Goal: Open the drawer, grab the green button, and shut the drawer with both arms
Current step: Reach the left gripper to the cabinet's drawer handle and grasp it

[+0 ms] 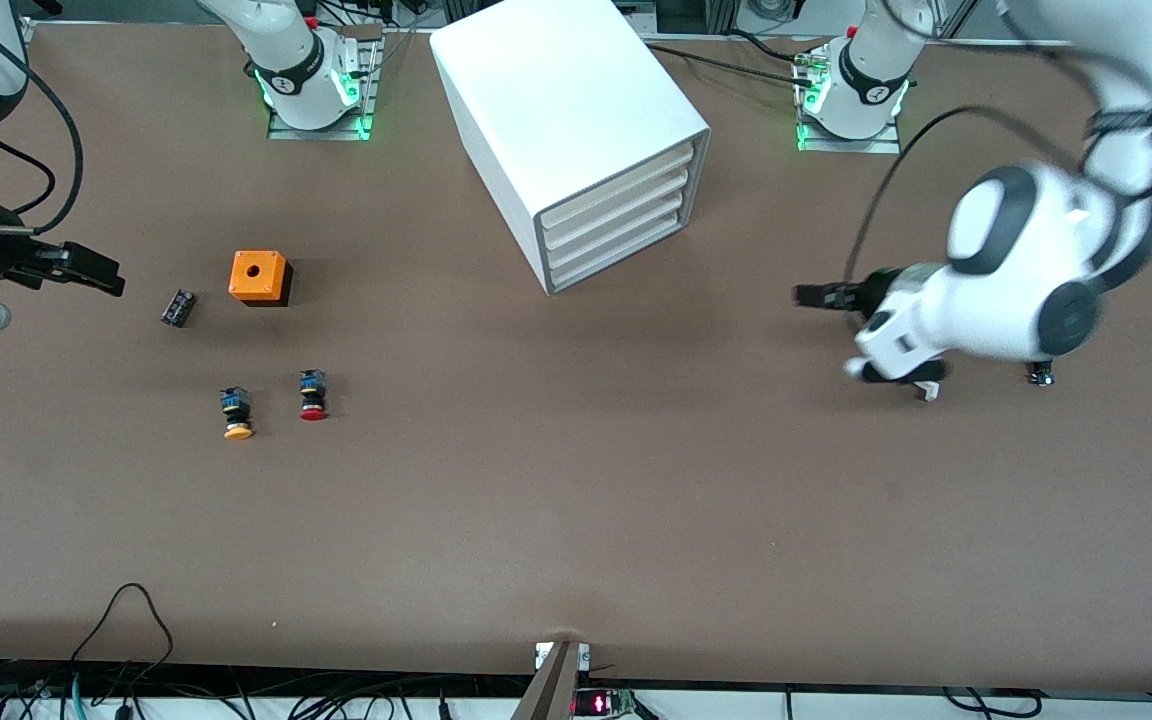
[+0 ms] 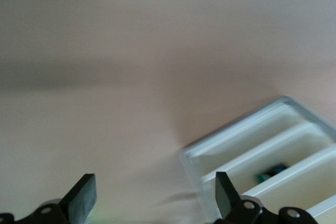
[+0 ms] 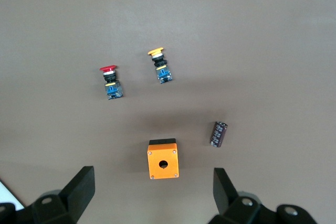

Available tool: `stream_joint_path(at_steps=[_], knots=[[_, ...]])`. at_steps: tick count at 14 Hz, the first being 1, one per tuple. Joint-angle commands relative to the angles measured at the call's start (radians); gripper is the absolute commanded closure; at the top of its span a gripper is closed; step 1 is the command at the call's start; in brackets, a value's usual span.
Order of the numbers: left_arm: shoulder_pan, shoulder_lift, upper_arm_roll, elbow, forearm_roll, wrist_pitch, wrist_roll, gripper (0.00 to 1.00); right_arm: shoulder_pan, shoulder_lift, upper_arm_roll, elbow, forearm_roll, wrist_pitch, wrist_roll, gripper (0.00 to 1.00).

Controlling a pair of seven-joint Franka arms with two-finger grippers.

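Left gripper point(image 2: 149, 198) wide open, apparently empty

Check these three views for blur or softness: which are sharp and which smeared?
Front view: the left arm is motion-smeared, while the cabinet and table are crisp. Left wrist view: soft throughout, cabinet edges hazy. Right wrist view: sharp, with the orange box and its soft shadow clearly defined.

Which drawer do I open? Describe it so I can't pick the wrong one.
Find the big white cabinet, the largest thing on the brown table. Four cream drawer fronts are stacked on its face turned toward the left arm's end. The drawer is the second-lowest front, one up from the tabletop, under two alike ones.
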Motion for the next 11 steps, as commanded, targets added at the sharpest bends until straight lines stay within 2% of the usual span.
stream_joint_path(at_steps=[1, 4, 5, 8, 11], knots=[[-0.029, 0.074, -0.025, -0.099, -0.206, 0.111, 0.187, 0.00, 0.000, -0.018, 0.013, -0.008, -0.008, 0.010, -0.011, 0.00], [-0.059, 0.152, -0.093, -0.217, -0.421, 0.215, 0.339, 0.00, 0.043, -0.017, 0.016, -0.003, 0.007, 0.011, -0.005, 0.00], [-0.066, 0.155, -0.127, -0.259, -0.447, 0.263, 0.386, 0.00, 0.071, -0.009, 0.019, -0.003, 0.007, 0.016, -0.008, 0.00], [-0.076, 0.160, -0.184, -0.303, -0.449, 0.285, 0.397, 0.00, 0.169, 0.034, 0.030, 0.001, -0.002, 0.050, 0.007, 0.00], [-0.088, 0.152, -0.200, -0.333, -0.449, 0.286, 0.399, 0.01, 0.210, 0.083, 0.032, 0.004, 0.007, 0.096, 0.007, 0.00]])
